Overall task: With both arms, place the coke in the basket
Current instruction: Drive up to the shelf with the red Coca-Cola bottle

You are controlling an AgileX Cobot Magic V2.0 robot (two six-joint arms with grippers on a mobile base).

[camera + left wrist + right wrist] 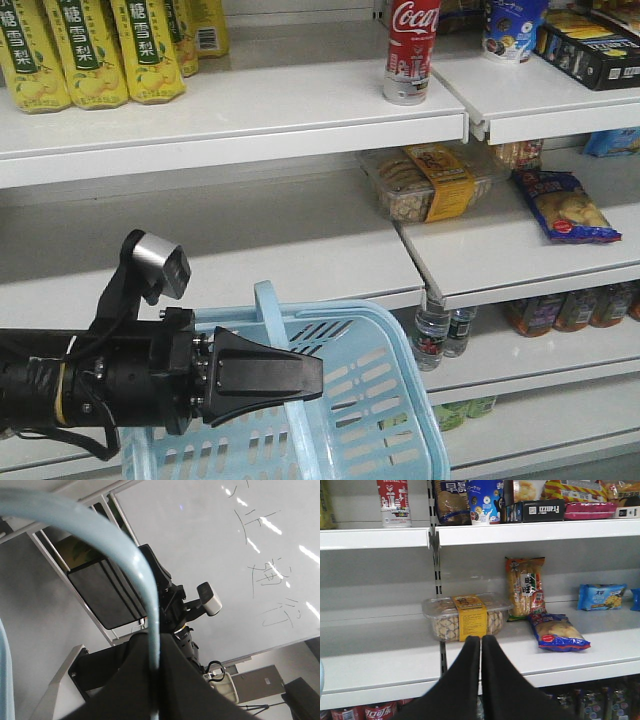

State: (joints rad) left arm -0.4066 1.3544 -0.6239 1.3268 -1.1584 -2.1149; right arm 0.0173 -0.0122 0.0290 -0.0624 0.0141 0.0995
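Two hands. My left hand [306, 377] grips the basket [390, 400] tight by its handle [272, 306]. My right hand [481, 640] is squeezed together with nothing in it. The coke [411, 50] stands on the top shelf [250, 108].

The coke [409, 50] lost its top to the upper edge of the front view. The basket [385, 400] ran off the bottom edge, part of its near wall hidden behind the left gripper [315, 378]. The left arm [40, 385] was cut by the left edge. In the left wrist view the handle [120, 550] vanished between the dark fingers, seemingly pinched there, the contact itself unseen. Small bottles [432, 335] stood half hidden under the shelf [540, 278], labels too small to read.
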